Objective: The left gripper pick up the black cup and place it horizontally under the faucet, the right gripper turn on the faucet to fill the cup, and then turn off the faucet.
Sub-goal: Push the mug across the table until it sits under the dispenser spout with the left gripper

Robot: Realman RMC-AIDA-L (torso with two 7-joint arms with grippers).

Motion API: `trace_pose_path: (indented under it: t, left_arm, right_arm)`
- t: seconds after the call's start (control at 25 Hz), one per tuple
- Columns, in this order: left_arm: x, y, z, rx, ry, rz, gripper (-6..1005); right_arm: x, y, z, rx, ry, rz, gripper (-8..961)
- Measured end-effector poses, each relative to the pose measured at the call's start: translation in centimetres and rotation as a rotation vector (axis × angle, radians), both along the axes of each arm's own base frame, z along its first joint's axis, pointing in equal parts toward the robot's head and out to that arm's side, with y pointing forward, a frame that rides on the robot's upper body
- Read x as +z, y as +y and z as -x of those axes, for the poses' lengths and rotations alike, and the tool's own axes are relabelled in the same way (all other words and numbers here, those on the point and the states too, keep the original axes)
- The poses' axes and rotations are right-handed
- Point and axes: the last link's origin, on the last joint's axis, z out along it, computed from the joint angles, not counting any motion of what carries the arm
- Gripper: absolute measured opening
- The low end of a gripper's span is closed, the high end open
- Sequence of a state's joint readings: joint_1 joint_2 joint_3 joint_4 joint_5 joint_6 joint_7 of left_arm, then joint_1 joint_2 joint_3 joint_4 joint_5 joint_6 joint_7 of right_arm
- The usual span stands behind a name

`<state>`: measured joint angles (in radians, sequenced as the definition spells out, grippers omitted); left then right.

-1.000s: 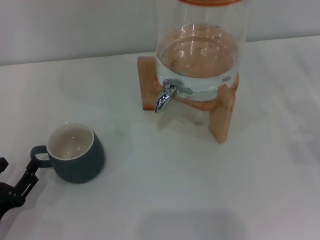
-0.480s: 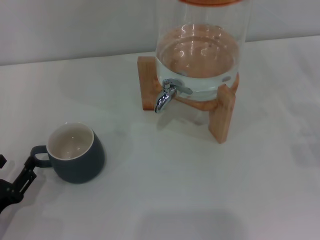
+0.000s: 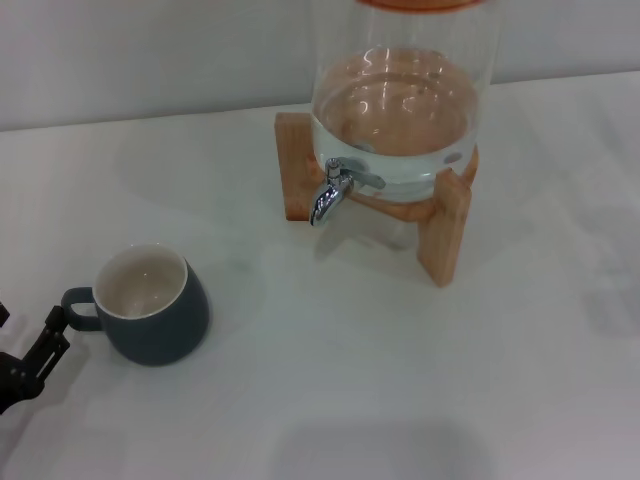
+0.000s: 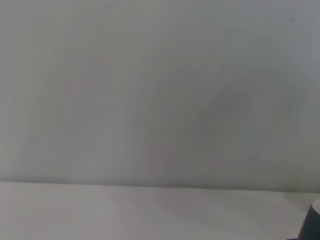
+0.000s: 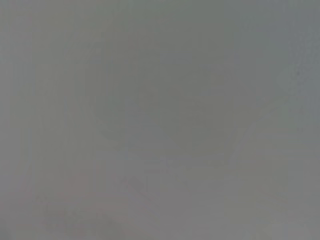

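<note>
Head view: a white table [image 3: 330,400] seen from above. The black cup [image 3: 150,305] stands upright near the robot's left side, its cream inside facing up and its small loop handle pointing toward the left edge of the picture. The left gripper [image 3: 25,360] shows only at that lower left edge, as a black jointed finger whose tip sits just beside the handle, apparently not touching it. So the cup lies to the right of the claw and slightly farther from the robot, handle first. Only part of the claw is in the picture, so whether it is spread or pressed together cannot be told; it grips nothing visible.

The faucet [image 3: 328,198] is well apart from the cup, farther back and toward the middle, sticking out of a glass water jar [image 3: 400,100] on a wooden stand [image 3: 445,230]. Bare table lies between cup and faucet, with nothing in the way. The right gripper is not in this view, so the left one is plainly nearer the cup.

Left wrist view: a pale wall above a strip of table, with a dark sliver of the cup [image 4: 311,225] at one corner. No fingers show.

Right wrist view: a flat grey field with nothing to make out.
</note>
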<state>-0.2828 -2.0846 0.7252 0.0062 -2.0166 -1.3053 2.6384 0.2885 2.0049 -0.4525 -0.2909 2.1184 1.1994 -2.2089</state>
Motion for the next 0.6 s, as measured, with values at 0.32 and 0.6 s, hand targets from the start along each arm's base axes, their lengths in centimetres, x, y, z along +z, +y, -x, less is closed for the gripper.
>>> trace_pose_path:
  t: [0.32, 0.6]
  left_arm:
    - [-0.38, 0.15, -0.02, 0.003, 0.011, 0.022, 733]
    - [-0.69, 0.37, -0.36, -0.011, 0.011, 0.038, 731]
  right_arm:
    - [-0.04, -0.07, 0.1, 0.008, 0.002, -0.001, 809]
    - [-0.03, -0.1, 0.09, 0.008, 0.002, -0.001, 809]
